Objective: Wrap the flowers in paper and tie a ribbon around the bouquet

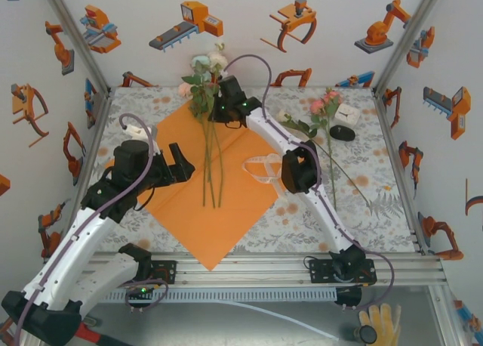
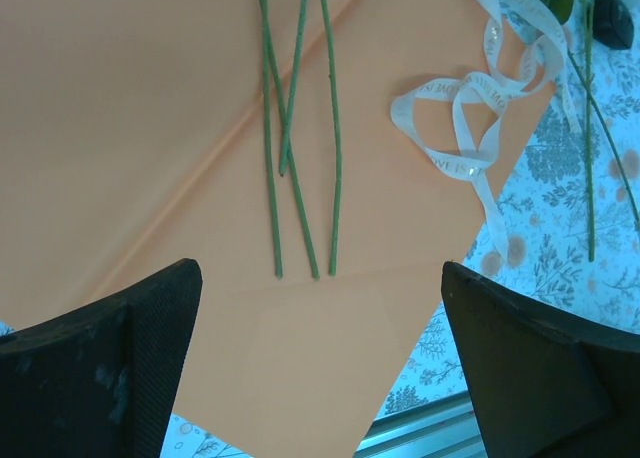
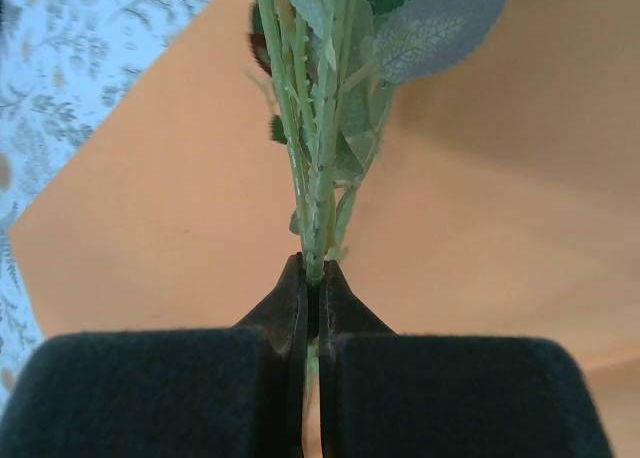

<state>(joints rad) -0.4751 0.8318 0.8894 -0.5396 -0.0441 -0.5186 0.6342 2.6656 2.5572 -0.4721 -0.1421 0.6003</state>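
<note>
The orange paper [image 1: 226, 210] lies as a diamond on the floral cloth. On it rest the flowers [image 1: 205, 72], blooms toward the back wall and thin green stems [image 1: 211, 176] pointing at me. My right gripper [image 1: 226, 108] is shut on the stems just below the leaves; in the right wrist view the gripper [image 3: 312, 274] pinches the green stems [image 3: 318, 148] over the paper [image 3: 500, 208]. My left gripper [image 1: 179, 162] hangs open above the paper's left part. In the left wrist view the gripper [image 2: 320, 318] frames the stem ends [image 2: 302, 228]. The cream ribbon [image 1: 260, 168] lies looped at the paper's right edge, ribbon [image 2: 465, 128].
More pink flowers [image 1: 324, 104] with long stems lie on the cloth at the right, next to a white box [image 1: 347, 114] and a black disc [image 1: 342, 132]. An aluminium rail [image 1: 264, 264] runs along the near edge. A yellow glove [image 1: 379, 319] lies below it.
</note>
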